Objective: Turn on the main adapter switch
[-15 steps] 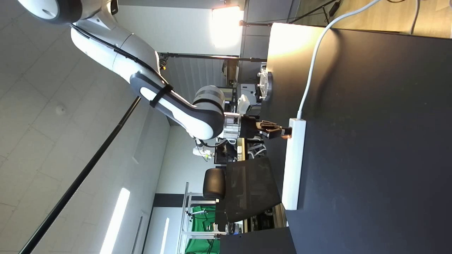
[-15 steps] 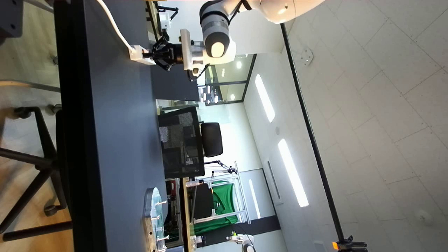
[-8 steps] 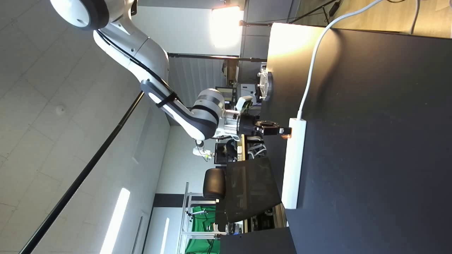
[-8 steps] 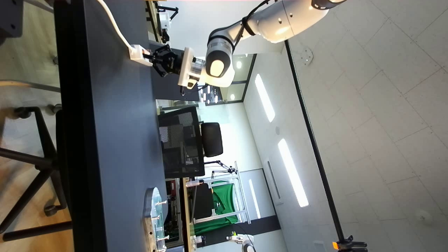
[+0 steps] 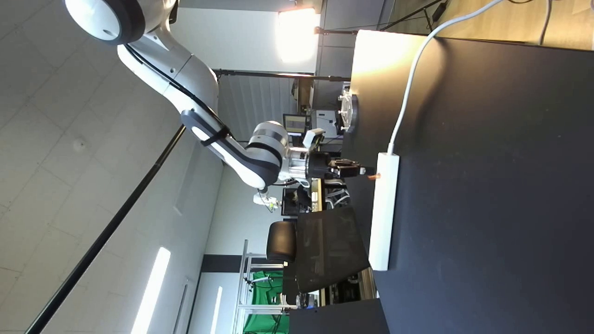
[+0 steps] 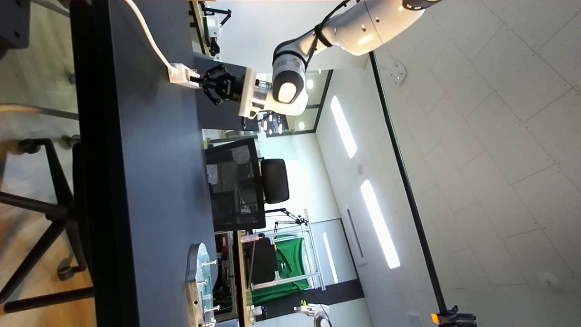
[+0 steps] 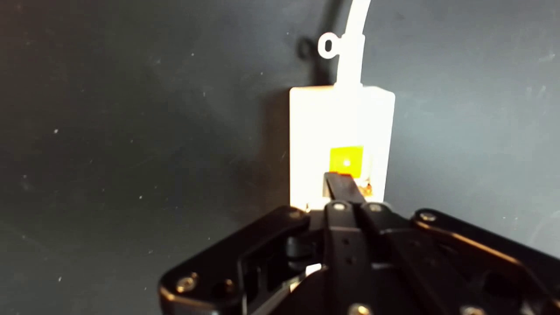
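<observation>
Dark tabletop (image 5: 487,185) is supporting the power strip (image 5: 384,208), its cable (image 5: 408,90) leading toward the edge by the wooden floor (image 5: 571,32). Closed, gripping nothing, the gripper (image 7: 345,188) is aiming at the apparent switch (image 7: 346,159), presumably serving as one narrow prod; I am not confirming contact.

– The main adapter (image 5: 384,211), a long, narrow white power strip, lies flat on a black bench (image 5: 492,185), 1 end toward the edge its white cable (image 7: 357,19) crosses.

– And the switch (image 7: 343,156)?

– A bright yellow square on the upper face, near the cable end, partly covered in the wrist view; its setting cannot be made out.

– 1 small white ring (image 7: 321,45) juts from the sleeve (image 7: 351,61) where the cable enters.
</observation>
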### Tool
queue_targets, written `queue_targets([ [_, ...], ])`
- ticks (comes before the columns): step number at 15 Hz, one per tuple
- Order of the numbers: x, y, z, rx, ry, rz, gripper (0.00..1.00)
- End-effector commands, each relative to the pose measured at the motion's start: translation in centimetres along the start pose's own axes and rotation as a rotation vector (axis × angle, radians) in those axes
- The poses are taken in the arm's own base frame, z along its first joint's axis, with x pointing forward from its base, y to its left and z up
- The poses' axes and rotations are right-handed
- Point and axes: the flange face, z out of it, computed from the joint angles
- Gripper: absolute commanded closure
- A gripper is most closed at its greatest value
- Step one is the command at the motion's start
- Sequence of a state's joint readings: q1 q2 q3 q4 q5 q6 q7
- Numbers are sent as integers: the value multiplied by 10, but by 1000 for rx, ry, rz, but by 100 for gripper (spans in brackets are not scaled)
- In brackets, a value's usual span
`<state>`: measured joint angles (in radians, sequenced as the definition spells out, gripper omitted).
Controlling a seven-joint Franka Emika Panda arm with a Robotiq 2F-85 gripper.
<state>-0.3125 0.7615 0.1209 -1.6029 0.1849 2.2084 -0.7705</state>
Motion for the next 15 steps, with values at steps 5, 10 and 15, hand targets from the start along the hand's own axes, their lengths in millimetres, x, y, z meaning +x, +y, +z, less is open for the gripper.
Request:
queue_targets([
  [5,4,-65,-92,-142,-43,-96,73],
  [10,-1,-85,-104,-265,-162,-108,39],
  [15,2,-82,-92,-311,-209,-131,7],
])
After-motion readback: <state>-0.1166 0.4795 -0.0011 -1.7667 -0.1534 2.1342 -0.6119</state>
